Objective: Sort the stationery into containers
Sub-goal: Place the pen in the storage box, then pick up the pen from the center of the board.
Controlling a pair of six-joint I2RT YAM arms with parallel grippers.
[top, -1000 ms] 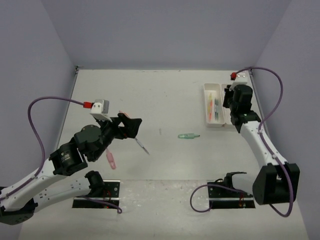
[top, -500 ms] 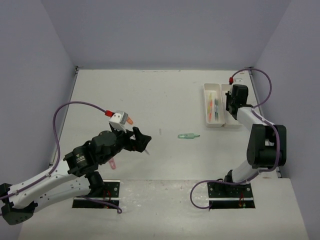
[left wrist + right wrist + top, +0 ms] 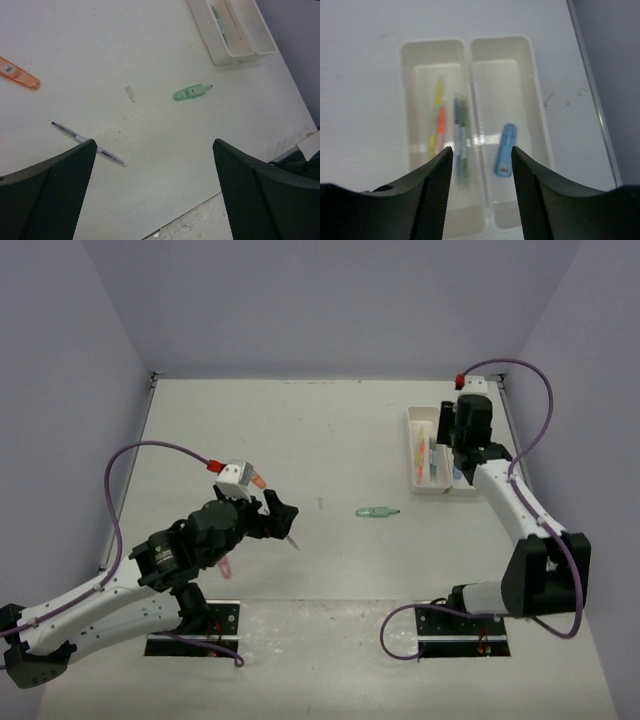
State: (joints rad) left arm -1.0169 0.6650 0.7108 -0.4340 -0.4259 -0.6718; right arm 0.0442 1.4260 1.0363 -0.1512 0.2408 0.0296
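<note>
Table (image 3: 300,430) centre: bare, open from every side.
Green marker (image 3: 377,511): alone at 4 o'clock of centre, free all round.
Trays (image 3: 435,44): touching pair at 2 o'clock, right gripper (image 3: 481,155) overhead.
Thin pen (image 3: 89,144): 8 o'clock, beneath left gripper (image 3: 154,147); orange marker (image 3: 18,75) well apart.

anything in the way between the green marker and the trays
Nothing visible. The stretch from the green marker to the trays holds no object. The clear cap and thin pen lie on the marker's other side, away from the trays.
</note>
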